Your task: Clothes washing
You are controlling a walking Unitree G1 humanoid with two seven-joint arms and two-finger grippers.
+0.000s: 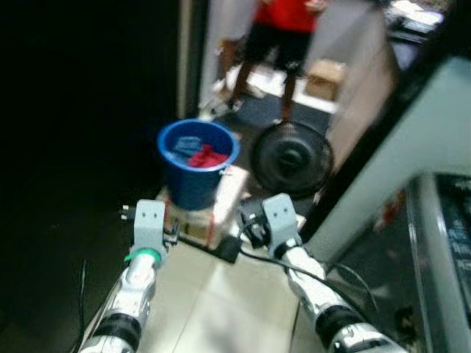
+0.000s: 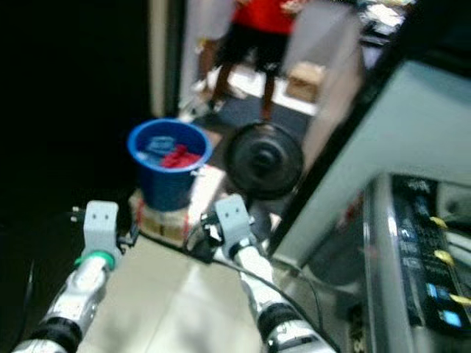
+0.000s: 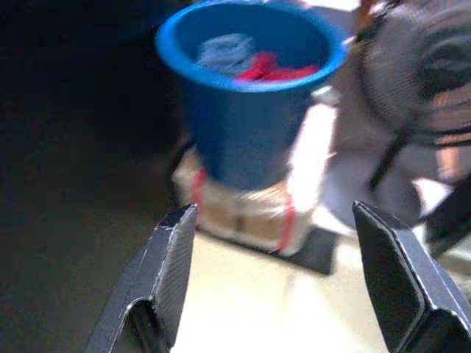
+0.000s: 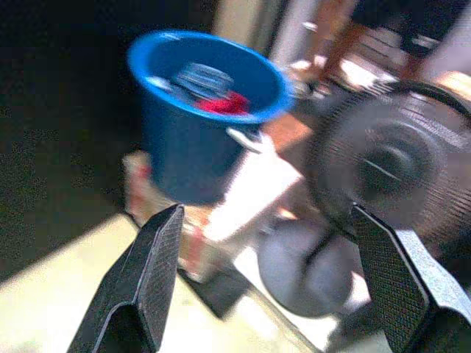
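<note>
A blue bucket [image 1: 193,179] stands on a taped cardboard box [image 1: 199,218] a short way ahead on the floor. Inside it lie a red garment [image 1: 208,157] and a pale blue one [image 1: 185,143]. Both arms reach forward, short of the box. My left gripper [image 3: 274,215] is open and empty, facing the bucket [image 3: 246,125] and the box under it. My right gripper [image 4: 266,215] is also open and empty, with the bucket [image 4: 193,143] off to one side of its fingers.
A black floor fan [image 1: 291,158] stands just right of the bucket. A washing machine [image 2: 423,257] with a control panel is close on my right. A person [image 1: 283,29] in a red top stands beyond. A black cable [image 1: 246,254] hangs along my right arm. The left is dark.
</note>
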